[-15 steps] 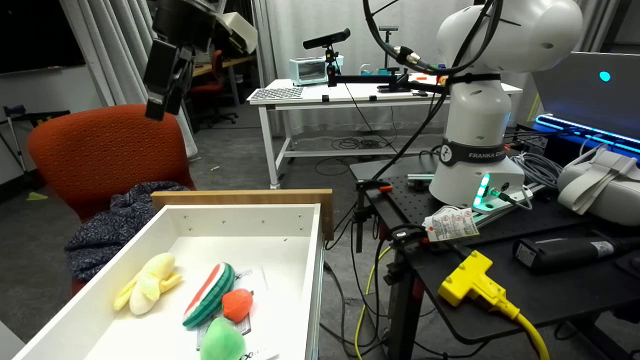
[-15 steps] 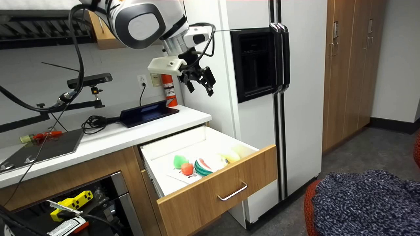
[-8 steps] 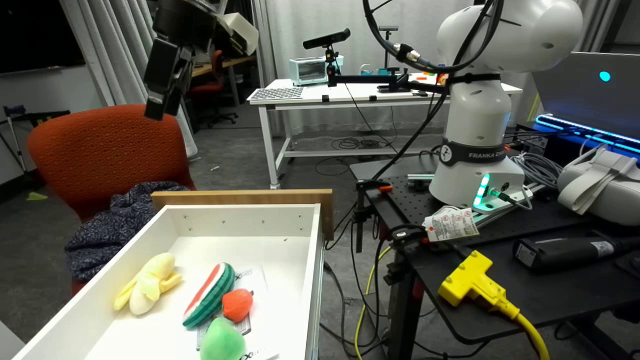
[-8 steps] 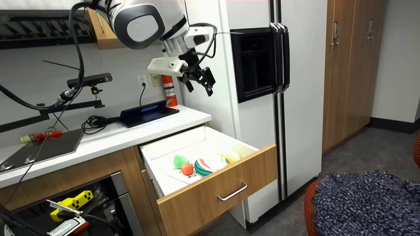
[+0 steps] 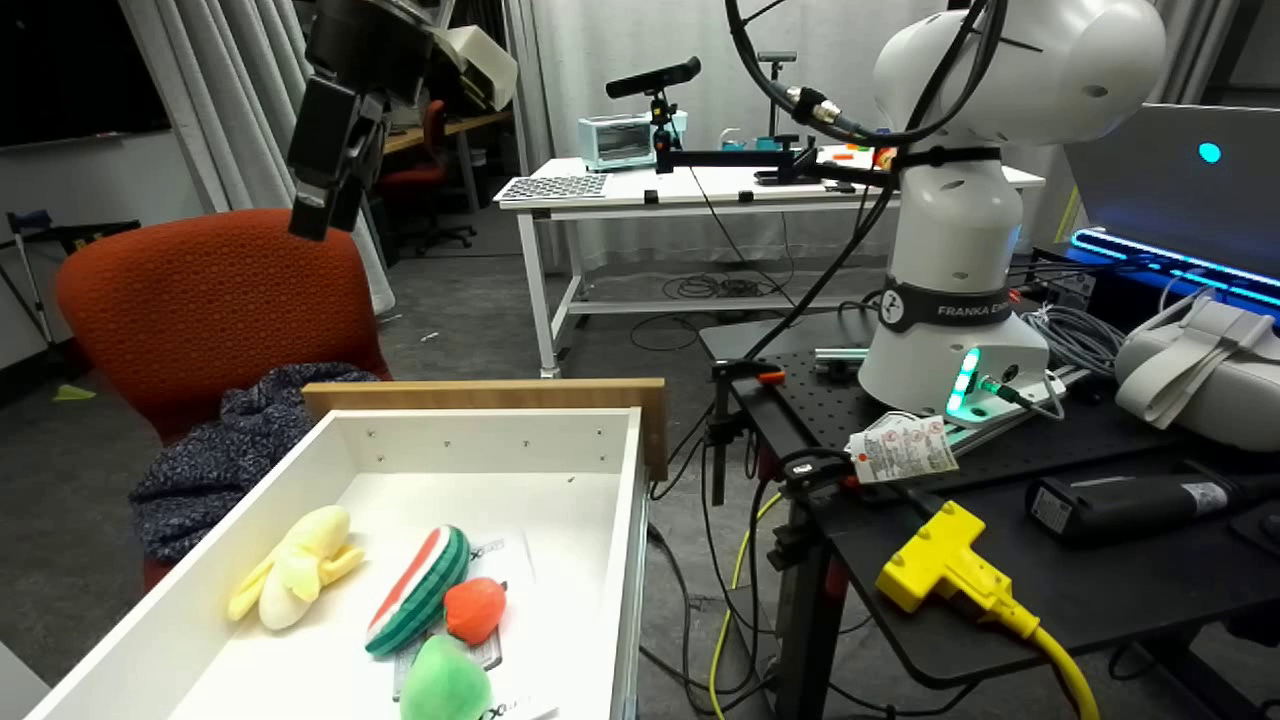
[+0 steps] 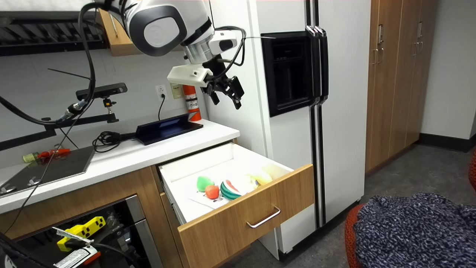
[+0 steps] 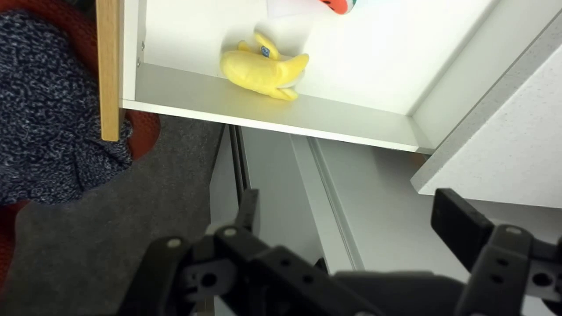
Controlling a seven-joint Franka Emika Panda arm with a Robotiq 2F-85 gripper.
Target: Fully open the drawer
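Observation:
The drawer [image 6: 245, 219] stands pulled far out from under the white counter. It has a wood front, white walls and a metal handle [image 6: 264, 219]. Its inside shows in an exterior view [image 5: 485, 445] and in the wrist view [image 7: 189, 94]. In it lie a yellow banana toy [image 5: 300, 565], a watermelon-slice toy [image 5: 420, 590], a small red toy [image 5: 475, 610] and a green toy [image 5: 445, 680]. My gripper [image 7: 344, 202] is open and empty. In both exterior views the gripper [image 6: 227, 102] [image 5: 328, 222] hangs well above the drawer, apart from it.
An orange chair [image 5: 220, 300] with a dark knit cloth [image 6: 416, 230] stands beyond the drawer front. A white fridge [image 6: 342, 111] stands beside the drawer. The white counter [image 6: 122, 160] holds a dark folded device [image 6: 169, 128]. The arm's black table [image 5: 960, 590] stands beside the drawer.
A cable on the arm has shifted very slightly. The drawer, the toys and my gripper look the same.

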